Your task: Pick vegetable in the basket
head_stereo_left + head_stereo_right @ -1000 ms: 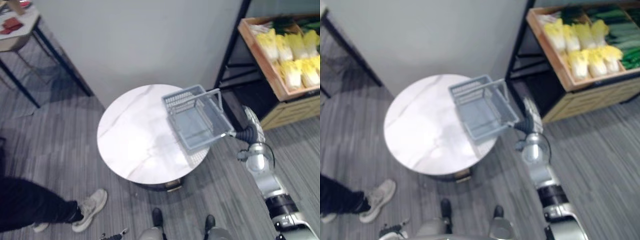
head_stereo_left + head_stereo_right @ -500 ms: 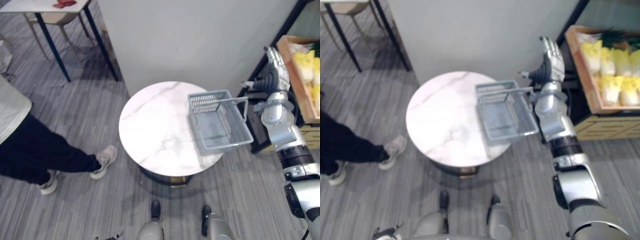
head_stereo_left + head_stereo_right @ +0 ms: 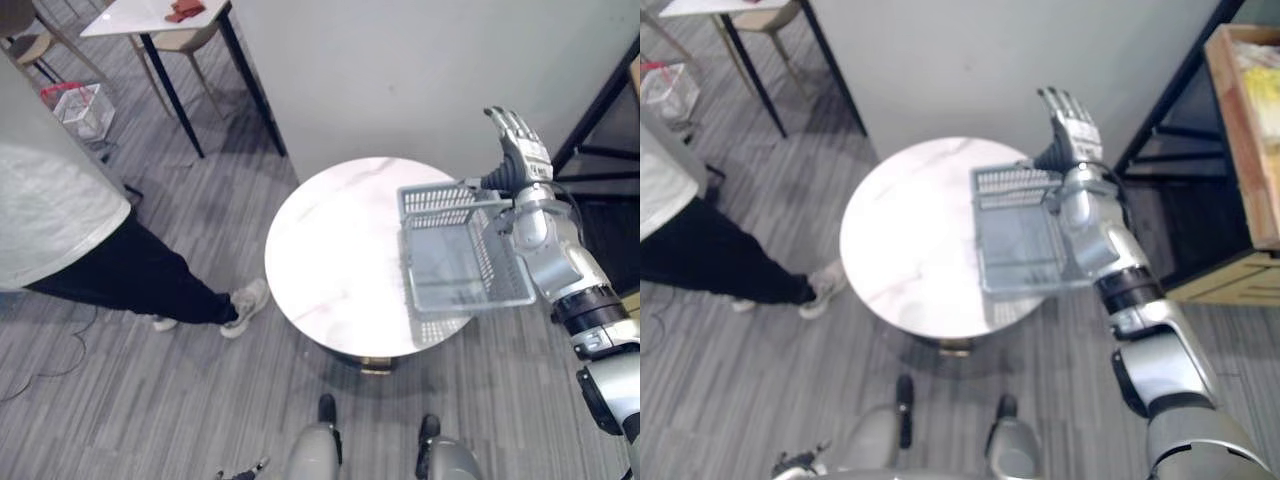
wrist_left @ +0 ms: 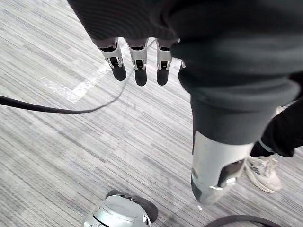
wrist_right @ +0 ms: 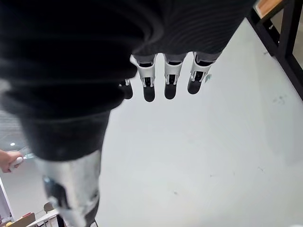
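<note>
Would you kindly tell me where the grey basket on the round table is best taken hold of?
Probably its handle, which stands raised over the basket on the side overhanging the table. Come from the robot's right with the right robot hand, which is open close by.

No writing, label, number or sign can be read anywhere; the basket [image 3: 462,252] just beside the right hand [image 3: 518,160] carries no legible mark; nor does the round table [image 3: 330,250] that it stands on.
</note>
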Available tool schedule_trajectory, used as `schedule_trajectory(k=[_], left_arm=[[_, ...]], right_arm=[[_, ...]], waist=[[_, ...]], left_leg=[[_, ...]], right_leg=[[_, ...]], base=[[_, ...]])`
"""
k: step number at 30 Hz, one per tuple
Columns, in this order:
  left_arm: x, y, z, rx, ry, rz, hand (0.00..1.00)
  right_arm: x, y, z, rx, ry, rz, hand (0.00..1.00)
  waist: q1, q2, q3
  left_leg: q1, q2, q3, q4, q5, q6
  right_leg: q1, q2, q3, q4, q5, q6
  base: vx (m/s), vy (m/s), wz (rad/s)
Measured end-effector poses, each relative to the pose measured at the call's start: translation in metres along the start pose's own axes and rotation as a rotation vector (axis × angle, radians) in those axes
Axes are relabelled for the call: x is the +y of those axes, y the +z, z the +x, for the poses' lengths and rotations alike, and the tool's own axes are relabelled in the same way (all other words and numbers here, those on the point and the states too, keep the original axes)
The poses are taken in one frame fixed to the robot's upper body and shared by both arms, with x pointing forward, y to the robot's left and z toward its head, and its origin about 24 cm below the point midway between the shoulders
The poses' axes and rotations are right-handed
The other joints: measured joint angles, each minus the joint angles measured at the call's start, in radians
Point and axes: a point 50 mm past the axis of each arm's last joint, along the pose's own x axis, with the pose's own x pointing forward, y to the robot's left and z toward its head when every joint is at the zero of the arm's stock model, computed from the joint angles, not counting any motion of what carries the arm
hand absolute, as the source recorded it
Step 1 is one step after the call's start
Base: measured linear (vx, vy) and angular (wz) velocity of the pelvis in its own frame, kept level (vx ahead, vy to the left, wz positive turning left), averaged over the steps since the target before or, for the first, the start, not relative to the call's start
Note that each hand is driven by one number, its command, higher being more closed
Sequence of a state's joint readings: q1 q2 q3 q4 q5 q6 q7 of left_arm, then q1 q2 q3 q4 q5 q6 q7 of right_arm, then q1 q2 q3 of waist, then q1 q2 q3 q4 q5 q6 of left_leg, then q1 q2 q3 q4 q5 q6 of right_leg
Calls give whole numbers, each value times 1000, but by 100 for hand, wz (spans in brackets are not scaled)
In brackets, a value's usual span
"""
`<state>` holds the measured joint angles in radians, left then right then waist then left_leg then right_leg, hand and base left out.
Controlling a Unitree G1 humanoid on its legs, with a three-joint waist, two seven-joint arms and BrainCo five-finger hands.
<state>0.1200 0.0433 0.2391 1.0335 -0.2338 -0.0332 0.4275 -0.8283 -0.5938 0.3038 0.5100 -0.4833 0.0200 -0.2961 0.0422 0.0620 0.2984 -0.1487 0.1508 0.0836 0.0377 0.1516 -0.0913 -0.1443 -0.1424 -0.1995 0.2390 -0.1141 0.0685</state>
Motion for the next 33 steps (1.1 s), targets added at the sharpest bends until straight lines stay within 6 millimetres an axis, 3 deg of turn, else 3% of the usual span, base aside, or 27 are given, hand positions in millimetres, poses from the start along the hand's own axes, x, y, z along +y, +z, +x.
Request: schedule_trajectory(k=[3,5,12,17,25,33], left_arm=[[-3,2,0,-6,-9,5,0],[-4,2,-1,-11,-15,13,0],[-8,4,-2,-31,-31,43,0],[-7,4,-1,-32,-29,43,0],[-8,5,-2,-36,-33,46,0],[-12,9,-2,-49,-45,58,0]], right_arm=[[13,-17,-5,79,61,-24,0],[28,-24,-10,122,121,-36,0],[35,-48,-18,226,176,-93,0],[19,-50,-6,255,117,-104,0],[-14,-38,22,232,1,-106,0],[-20,-39,23,237,-17,-110,0]], waist=[[0,3,3],[1,3,3],[0,11,13],[-1,8,44],[0,8,55],[-1,8,55]], left_leg=[[9,10,19,-83,-7,-10],[29,-15,44,-110,-7,-9],[-9,-55,67,-133,-6,0],[-23,-64,59,-133,-1,7],[-35,-51,44,-134,0,8],[-39,-32,47,-140,3,7]], right_leg=[[-45,6,9,12,9,14],[-46,-14,30,-3,23,35],[-64,-38,46,-88,81,74],[-62,-42,41,-119,103,75],[-61,-27,35,-136,111,68],[-61,-6,40,-154,125,55]], base=[[0,79,-8],[20,148,-18],[4,75,-7],[30,14,3],[13,-1,2],[-17,-6,-3]])
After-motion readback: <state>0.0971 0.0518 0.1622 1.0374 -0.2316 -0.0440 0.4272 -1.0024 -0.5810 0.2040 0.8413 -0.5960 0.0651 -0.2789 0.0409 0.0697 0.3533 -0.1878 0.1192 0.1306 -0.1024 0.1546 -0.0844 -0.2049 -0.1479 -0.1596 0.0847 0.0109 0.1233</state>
